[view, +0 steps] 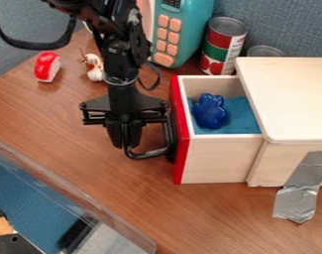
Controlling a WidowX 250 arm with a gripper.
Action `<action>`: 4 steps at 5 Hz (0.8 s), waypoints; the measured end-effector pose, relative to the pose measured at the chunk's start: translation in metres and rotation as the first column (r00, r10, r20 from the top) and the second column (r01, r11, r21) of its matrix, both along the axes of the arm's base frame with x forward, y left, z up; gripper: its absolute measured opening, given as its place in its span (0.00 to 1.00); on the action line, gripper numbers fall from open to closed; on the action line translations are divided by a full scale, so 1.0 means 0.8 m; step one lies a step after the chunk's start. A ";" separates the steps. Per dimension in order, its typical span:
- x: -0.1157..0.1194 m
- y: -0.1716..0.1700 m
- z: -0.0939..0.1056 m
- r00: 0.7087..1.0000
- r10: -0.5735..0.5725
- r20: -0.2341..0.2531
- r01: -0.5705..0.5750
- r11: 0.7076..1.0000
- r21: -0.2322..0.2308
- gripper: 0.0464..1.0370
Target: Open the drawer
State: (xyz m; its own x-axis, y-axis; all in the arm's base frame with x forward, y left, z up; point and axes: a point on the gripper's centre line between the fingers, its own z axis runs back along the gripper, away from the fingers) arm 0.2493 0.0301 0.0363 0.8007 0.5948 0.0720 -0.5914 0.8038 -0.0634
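The drawer stands well pulled out of the pale wooden cabinet, on the right-hand side of the bench, its red front facing the bench's left edge. Inside are a blue cloth and a dark blue toy. The gripper hangs just outside that front, its jaws at the outer end of the black loop handle; I cannot tell whether they are clenched on it or merely hooked against it.

The drawer looks stiff, boxy and fairly light, so a level pull straight away from the cabinet should slide it; a sideways tug could make it bind. The handle is the place to take hold, near its middle: it is thin and smooth, and a grip at the curved end might slip. Opening looks all but done. Much more pull could tip the drawer out or drag the cabinet, despite the silver tape on its side.
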 end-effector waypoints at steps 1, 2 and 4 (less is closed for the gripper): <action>0.004 0.004 0.015 0.998 -0.057 -0.024 0.057 0.998 0.025 0.69; 0.009 0.001 0.060 0.988 -0.153 -0.027 0.155 0.984 0.087 0.95; 0.033 -0.067 0.145 0.924 -0.381 0.004 0.376 0.913 0.162 0.96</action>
